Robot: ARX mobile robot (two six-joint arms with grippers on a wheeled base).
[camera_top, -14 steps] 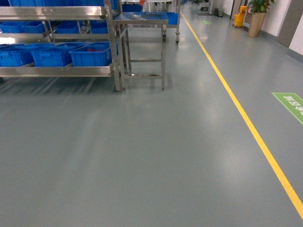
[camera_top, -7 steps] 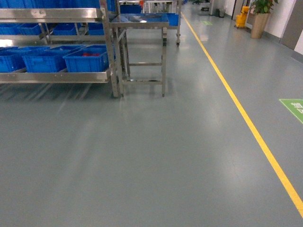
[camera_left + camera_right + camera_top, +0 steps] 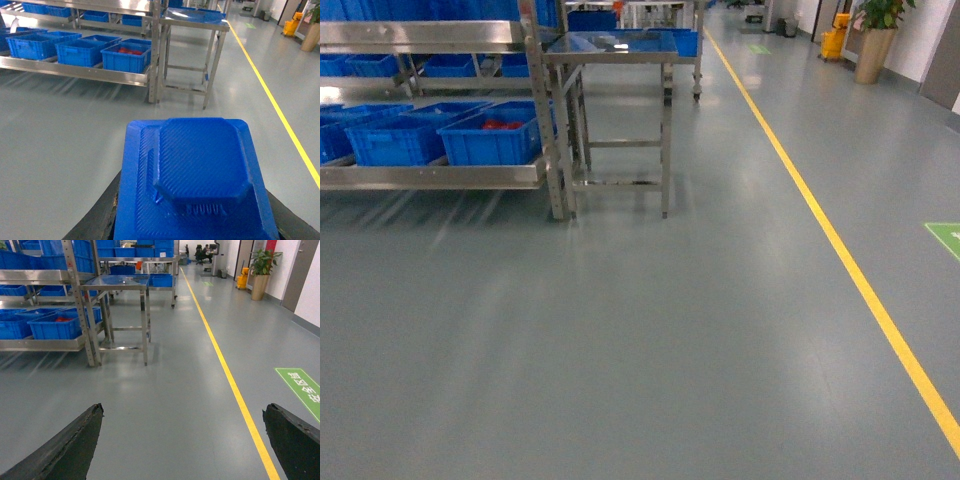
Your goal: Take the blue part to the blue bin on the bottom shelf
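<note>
The blue part (image 3: 197, 180) is filling the left wrist view toward 6 o'clock, running off the bottom edge and hiding the left gripper's fingers. The right gripper (image 3: 185, 440) is only showing two black tips, getting cut off at 7 and 5 o'clock. The shelf (image 3: 430, 175) is running off at 9 o'clock.

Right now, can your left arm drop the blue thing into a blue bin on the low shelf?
Probably not yet. The left gripper holds the blue part, but the bins on the bottom shelf sit well ahead across open floor. Nothing blocks the way; I'd likely need to roll closer.
</note>
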